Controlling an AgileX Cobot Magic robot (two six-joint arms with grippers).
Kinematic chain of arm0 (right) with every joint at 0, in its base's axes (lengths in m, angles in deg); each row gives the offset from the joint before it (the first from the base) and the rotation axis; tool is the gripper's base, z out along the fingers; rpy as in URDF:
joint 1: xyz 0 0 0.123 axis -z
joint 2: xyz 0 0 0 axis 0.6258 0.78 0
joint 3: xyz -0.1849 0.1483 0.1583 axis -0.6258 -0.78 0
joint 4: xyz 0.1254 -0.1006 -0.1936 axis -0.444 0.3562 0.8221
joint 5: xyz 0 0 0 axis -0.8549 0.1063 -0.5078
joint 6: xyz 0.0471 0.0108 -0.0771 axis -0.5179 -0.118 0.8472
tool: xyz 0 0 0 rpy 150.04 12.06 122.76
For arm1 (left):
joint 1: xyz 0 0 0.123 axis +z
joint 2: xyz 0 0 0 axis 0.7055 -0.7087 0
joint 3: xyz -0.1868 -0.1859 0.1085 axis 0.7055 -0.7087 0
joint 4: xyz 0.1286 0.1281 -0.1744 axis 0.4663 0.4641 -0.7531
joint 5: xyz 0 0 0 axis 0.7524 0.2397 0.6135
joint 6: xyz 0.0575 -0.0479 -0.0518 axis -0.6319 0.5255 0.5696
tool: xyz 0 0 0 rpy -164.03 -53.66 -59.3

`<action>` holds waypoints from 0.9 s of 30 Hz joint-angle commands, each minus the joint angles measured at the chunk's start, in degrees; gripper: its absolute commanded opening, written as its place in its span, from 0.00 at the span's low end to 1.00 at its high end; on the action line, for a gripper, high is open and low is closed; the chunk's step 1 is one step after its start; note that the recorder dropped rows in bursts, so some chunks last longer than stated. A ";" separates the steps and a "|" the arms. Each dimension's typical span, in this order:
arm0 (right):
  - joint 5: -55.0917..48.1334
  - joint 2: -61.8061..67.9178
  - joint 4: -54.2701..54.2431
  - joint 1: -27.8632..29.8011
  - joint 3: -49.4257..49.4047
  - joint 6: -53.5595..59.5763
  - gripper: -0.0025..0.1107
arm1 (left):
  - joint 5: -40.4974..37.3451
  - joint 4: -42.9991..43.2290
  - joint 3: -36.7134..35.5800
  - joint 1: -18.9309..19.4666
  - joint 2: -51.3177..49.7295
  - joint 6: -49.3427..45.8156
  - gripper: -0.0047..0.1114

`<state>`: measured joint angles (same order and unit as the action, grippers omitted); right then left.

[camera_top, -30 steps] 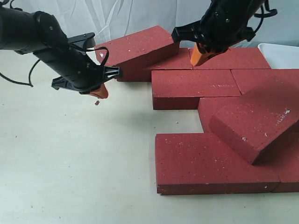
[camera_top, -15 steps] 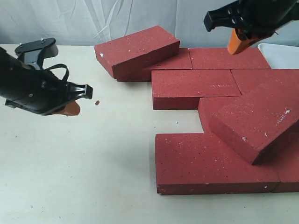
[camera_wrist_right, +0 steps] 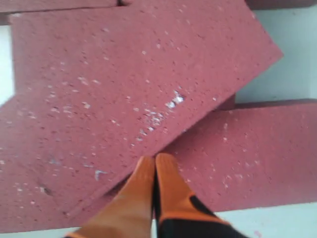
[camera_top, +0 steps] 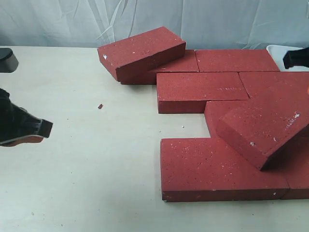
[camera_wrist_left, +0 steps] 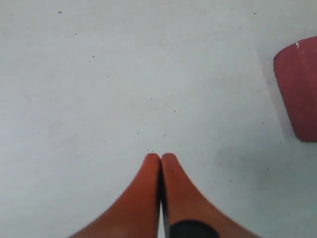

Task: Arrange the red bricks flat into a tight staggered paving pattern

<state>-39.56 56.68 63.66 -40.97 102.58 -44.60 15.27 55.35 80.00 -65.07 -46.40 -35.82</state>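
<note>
Several red bricks lie on the right half of the table. One tilted brick [camera_top: 140, 50] leans on a flat one [camera_top: 181, 64] at the back. Another tilted brick [camera_top: 263, 123] rests across flat bricks at the right, beside a flat front brick [camera_top: 217, 166]. My left gripper [camera_top: 23, 140] is shut and empty at the far left, well away from the bricks; its wrist view shows the gripper [camera_wrist_left: 161, 157] over bare table, with a brick corner [camera_wrist_left: 299, 89] off to one side. My right gripper [camera_wrist_right: 155, 159] is shut and empty, hovering over the tilted brick [camera_wrist_right: 138, 89].
A white tray [camera_top: 282, 52] sits at the back right behind the bricks. The right arm's black body [camera_top: 295, 58] pokes in at the right edge. A small red chip [camera_top: 100, 106] lies on the pale table [camera_top: 96, 169].
Both arms have pulled outward: the left one went left and toward the front, the right one went right to the frame edge. The bricks have not moved.
</note>
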 commanded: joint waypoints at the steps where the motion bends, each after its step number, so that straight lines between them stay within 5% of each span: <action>1: 0.63 -0.38 4.37 1.01 -4.96 -1.84 0.01 | -3.55 3.78 -0.35 0.00 2.79 -0.01 0.04; 13: 7.39 1.05 0.20 0.45 -16.95 -1.68 0.01 | -1.99 3.73 -0.68 0.00 2.91 -3.61 0.04; 27: 19.62 8.25 -5.22 -15.08 -18.70 -1.79 0.01 | -0.02 -1.07 -0.68 0.00 0.94 -5.11 0.04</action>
<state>-23.59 64.00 60.65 -52.79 84.17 -46.29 14.15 55.60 79.57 -65.07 -45.11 -40.50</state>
